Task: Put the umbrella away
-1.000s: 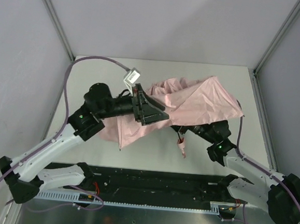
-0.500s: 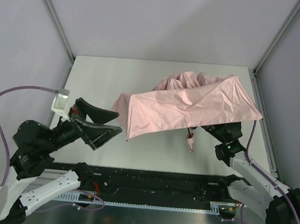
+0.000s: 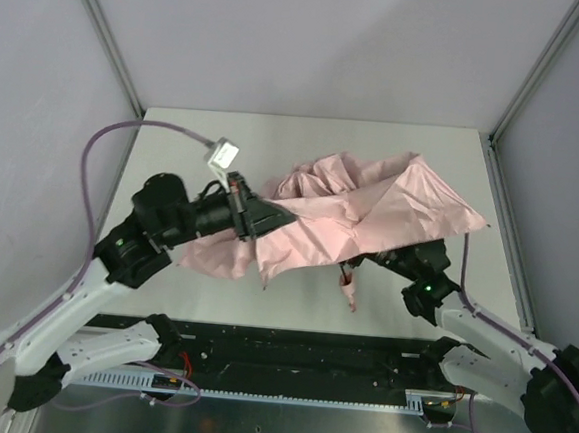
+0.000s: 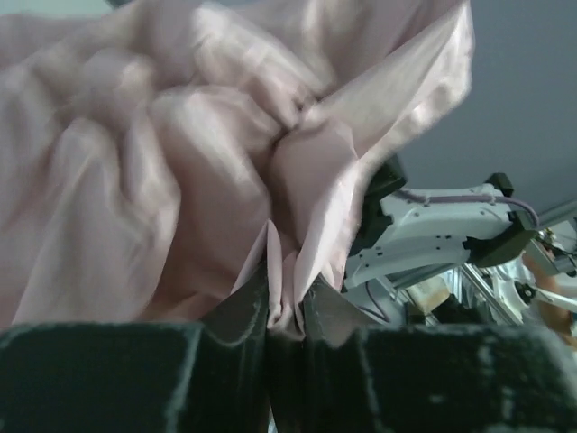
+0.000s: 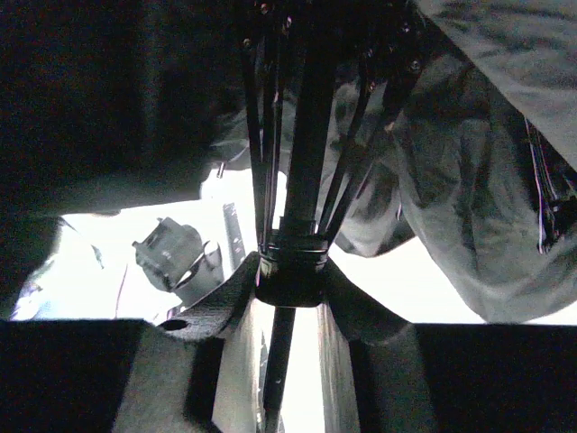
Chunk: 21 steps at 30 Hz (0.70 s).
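Left hand (image 4: 287,317) came back from the table's near-left edge and pinched umbrella (image 3: 370,208) fabric. Right hand (image 5: 293,287) clamped round its shaft. Collapsing step, by the look; next calls for gathering folds inward.

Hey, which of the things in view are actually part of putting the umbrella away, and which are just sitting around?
Part of the job:
- umbrella, pink fabric crumpled
- its black shaft
- left gripper, pinching a fabric fold
- right gripper, clamped on the shaft

Just there:
- white table
- purple cable
- black rail at the near edge
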{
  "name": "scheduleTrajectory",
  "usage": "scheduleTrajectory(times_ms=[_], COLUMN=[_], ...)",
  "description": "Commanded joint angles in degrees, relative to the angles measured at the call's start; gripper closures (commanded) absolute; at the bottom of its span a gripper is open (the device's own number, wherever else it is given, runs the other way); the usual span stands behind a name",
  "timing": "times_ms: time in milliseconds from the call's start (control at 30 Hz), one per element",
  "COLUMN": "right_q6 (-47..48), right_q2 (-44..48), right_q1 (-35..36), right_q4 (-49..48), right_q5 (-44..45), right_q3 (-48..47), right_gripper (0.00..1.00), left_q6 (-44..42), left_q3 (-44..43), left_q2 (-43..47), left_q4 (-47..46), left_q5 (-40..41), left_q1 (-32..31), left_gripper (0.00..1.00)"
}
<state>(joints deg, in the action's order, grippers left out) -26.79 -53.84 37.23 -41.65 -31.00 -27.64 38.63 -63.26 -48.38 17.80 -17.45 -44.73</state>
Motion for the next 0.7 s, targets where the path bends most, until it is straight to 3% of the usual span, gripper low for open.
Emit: scheduleTrajectory(times_ms=[0, 200, 433, 600, 667], right_q6=[-2.59, -11.17, -16.46, -21.26, -22.27], right_q2=[-6.12, -13.75, -14.66, -13.90, -13.34], right_q1=[5.10, 6.31, 4.53, -1.59, -3.93], right_q4=[-15.01, -30.11, -36.80, -41.91, -42.32], right_q5=[-1.83, -4.09, -9.04, -11.54, -13.14], right_q3=[-1.19, -0.96, 0.04, 2.88, 3.17], right_gripper=[1.00, 1.00, 1.00, 1.00, 1.00], left_q6=[0.28, -3.16, -4.81, -4.91, -4.82], left_q3=[-5.10, -4.63, -1.39, -0.75, -0.51], left_q2=[-8.46, -11.78, -8.70, -2.16, 0.85], left_q4=[-11.31, -12.13, -12.10, -11.80, -11.36], left_q5=[-5.15, 4.35, 1.48, -2.06, -2.96], left_q1=[-4.33, -7.81, -7.40, -6.99, -6.41], left_gripper=[0.85, 0.87, 0.44, 0.12, 0.04])
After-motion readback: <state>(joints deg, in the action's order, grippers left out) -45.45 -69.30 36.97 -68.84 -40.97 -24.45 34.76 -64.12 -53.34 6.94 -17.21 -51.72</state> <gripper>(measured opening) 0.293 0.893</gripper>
